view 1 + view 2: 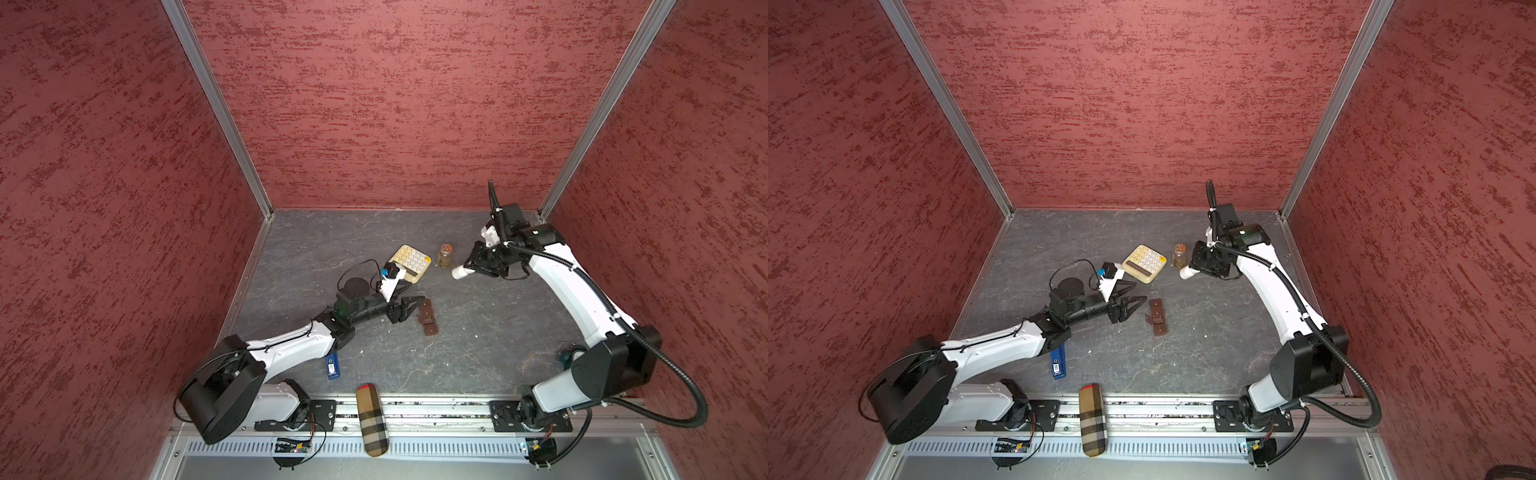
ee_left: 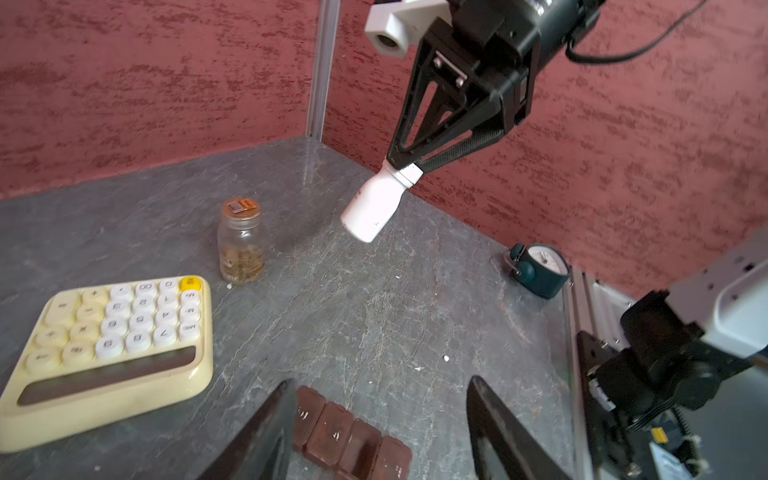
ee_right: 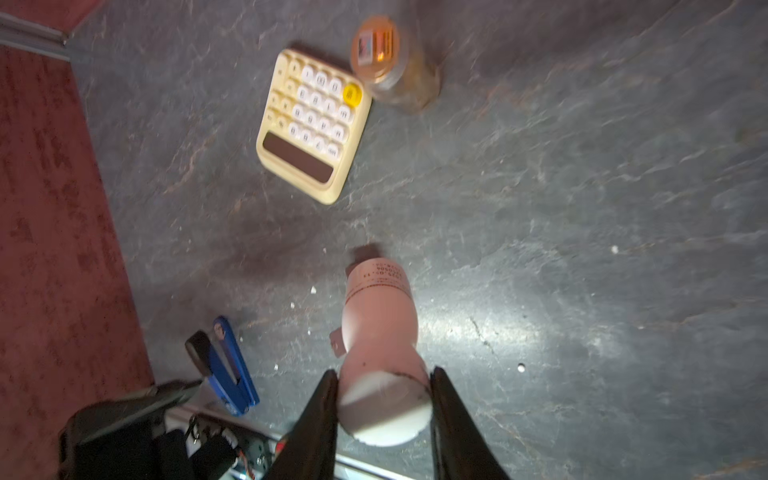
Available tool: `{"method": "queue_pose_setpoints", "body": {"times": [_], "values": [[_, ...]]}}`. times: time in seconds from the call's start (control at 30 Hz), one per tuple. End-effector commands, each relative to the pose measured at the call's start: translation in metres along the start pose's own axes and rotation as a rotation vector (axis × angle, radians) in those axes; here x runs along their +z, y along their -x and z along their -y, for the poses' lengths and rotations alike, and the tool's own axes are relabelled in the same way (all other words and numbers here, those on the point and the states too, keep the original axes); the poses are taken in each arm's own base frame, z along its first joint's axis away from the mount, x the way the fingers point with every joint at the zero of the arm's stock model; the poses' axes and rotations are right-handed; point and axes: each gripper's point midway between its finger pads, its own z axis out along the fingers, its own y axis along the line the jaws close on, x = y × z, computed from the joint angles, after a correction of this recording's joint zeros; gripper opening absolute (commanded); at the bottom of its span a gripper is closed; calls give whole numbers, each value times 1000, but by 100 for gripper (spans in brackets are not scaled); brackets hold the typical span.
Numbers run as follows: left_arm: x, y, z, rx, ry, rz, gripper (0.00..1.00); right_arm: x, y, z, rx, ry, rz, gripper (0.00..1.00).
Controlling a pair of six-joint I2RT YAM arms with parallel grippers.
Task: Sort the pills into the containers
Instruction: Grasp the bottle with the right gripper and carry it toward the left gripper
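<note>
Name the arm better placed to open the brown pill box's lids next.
Left. The left fingers, open and empty, sit right beside the pill box. The right fingers are shut on the white bottle, held farther back.

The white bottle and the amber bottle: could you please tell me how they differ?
The white bottle is opaque; the amber bottle is clear, with brownish contents showing. The white bottle hangs tilted above the table, its cap end clamped in the right gripper; the amber bottle stands upright on the table, untouched. Both are small capped bottles.
</note>
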Motion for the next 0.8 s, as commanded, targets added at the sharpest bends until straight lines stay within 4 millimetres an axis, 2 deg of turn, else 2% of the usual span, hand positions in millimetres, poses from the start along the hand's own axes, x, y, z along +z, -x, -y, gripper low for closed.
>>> {"method": "queue_pose_setpoints", "body": {"times": [0.0, 0.07, 0.23, 0.5, 0.77], "values": [[4, 20, 22, 273, -82, 178, 66, -4, -13, -22, -62, 141, -27, 29], [9, 13, 35, 337, -138, 200, 65, -12, -23, -27, -76, 184, -33, 28], [22, 4, 48, 415, -212, 194, 65, -17, -38, -30, -90, 217, -63, 28], [36, 4, 46, 455, -229, 184, 65, -23, -52, -35, -112, 229, -96, 28], [46, 1, 30, 451, -195, 176, 66, -20, -61, -37, -137, 207, -129, 28]]}}
